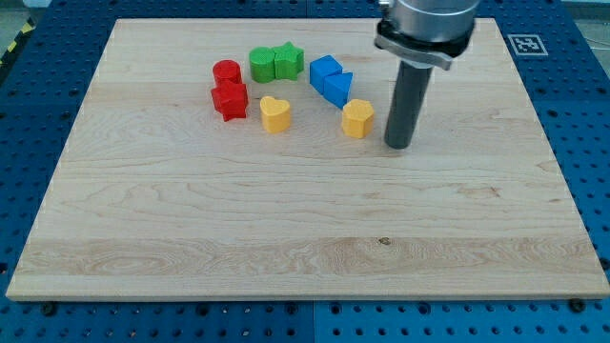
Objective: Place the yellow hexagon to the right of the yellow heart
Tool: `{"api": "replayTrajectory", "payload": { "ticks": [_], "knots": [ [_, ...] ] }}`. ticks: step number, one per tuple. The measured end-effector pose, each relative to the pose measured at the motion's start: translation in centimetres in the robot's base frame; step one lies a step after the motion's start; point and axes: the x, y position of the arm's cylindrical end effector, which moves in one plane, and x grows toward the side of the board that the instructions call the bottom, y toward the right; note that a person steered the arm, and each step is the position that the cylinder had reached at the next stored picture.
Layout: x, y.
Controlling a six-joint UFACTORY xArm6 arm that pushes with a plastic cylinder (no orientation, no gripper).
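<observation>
The yellow hexagon (357,118) sits on the wooden board right of centre near the view's top. The yellow heart (275,113) lies to its left, with a gap about one block wide between them. My tip (399,145) rests on the board just right of the yellow hexagon and slightly lower, a small gap apart from it. The dark rod rises from the tip to the arm's grey end at the view's top.
Two blue blocks (331,79) lie touching just above the hexagon. Two green blocks (275,63) sit above the heart. Two red blocks (229,89) stand left of the heart. The board's (286,238) edges meet a blue perforated table.
</observation>
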Motion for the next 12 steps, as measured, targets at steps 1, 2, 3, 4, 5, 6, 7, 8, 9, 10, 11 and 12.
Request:
{"api": "replayTrajectory", "payload": {
  "ticks": [1,2,3,4,5,6,7,8,9,10,11,12],
  "knots": [
    [-1.0,1.6],
    [-2.9,1.4],
    [-3.5,-1.6],
    [-3.5,-4.0],
    [-3.5,-2.8],
    [-3.1,-1.6],
    [-2.0,-1.7],
    [-1.7,-3.2],
    [-1.7,-6.1],
    [-1.6,-6.6],
    [-1.5,-6.9],
    [-1.5,-8.6]
  ]
}}
